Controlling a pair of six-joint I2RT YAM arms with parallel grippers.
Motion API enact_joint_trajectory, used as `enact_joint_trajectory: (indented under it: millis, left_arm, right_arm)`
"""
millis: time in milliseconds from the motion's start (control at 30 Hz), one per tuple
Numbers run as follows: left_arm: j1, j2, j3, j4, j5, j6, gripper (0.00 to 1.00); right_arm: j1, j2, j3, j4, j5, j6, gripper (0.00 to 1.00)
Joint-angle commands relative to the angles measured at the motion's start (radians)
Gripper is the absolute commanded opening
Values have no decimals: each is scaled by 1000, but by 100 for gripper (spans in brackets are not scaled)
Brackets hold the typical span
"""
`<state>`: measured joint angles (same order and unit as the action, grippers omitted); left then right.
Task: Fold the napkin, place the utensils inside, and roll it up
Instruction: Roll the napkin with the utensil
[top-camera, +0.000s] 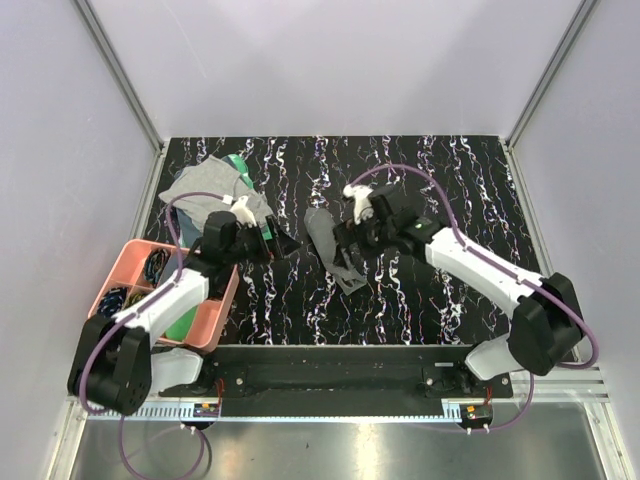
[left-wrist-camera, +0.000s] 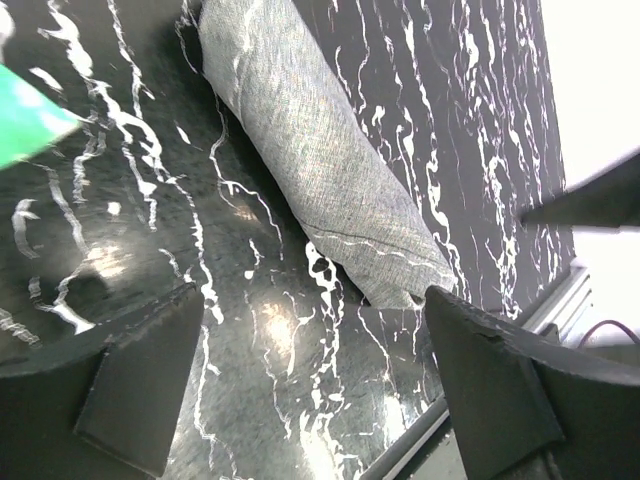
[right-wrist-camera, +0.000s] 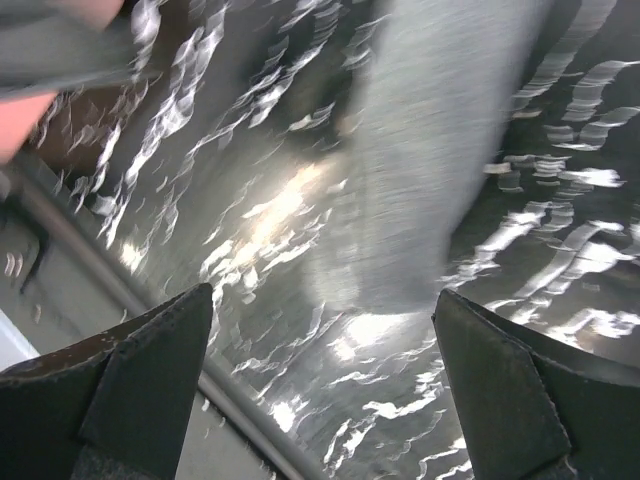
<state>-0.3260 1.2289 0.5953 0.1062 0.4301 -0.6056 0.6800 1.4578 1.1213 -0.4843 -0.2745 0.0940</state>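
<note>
Around the work area: table, cloth, tray, walls

A black table top (top-camera: 440, 180) with white marble veins fills the middle. At its far left corner a light grey cloth (top-camera: 200, 185) lies crumpled over a green item (top-camera: 237, 163). A pink divided tray (top-camera: 218, 312) stands at the near left, with small dark objects in two compartments. White walls (top-camera: 330, 60) close the sides, and a metal rail (top-camera: 340, 408) runs along the near edge.

One napkin (left-wrist-camera: 320, 170), one lighter cloth (top-camera: 205, 185), two green items (top-camera: 237, 163), one pink tray (top-camera: 215, 318), two grippers: left gripper (left-wrist-camera: 312, 293), right gripper (right-wrist-camera: 322, 292)
</note>
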Motion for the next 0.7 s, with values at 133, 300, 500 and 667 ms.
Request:
enact_joint_trajectory:
  millis: [133,300,500,667]
  left_arm:
    - [25,-302,-5,-102,-143,165,99]
    - [27,-448,9,-200,-244,191,99]
    - [25,-488,0,-211,-295,190,99]
    - [27,-508,0,-198,-313,184,99]
  right_arm:
    - [-345,-97,-155,218,18,173,100]
    - [-425,-269,-301,338,70,201,100]
    - [-425,-389,-406,391,169,159,100]
    - [-425,-433,-449,400,193,136,100]
